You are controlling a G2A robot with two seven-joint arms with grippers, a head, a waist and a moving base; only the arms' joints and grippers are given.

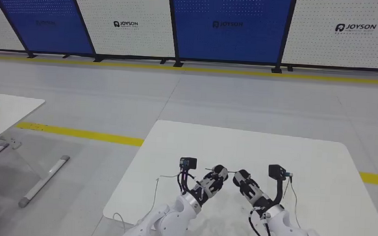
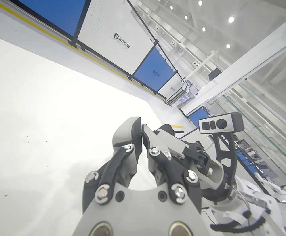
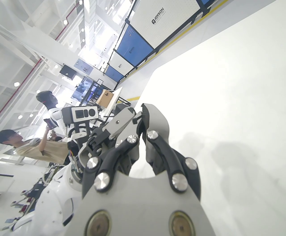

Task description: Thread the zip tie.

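Two grippers, tip to tip near the table's front edge, share one thin black zip tie (image 2: pixel 124 142).
The left gripper (image 2: pixel 142 134) has its ribbed rubber pads pressed together on the strand, which curls across one grey finger; most of its length is hidden. The right gripper (image 3: pixel 141 121), fingers likewise closed, pinches what looks like the small black head, hard to make out. Beneath lies a smooth white round-cornered table (image 1: pixel 291 157); far off stand two blue perforated wall panels (image 1: pixel 230 23).
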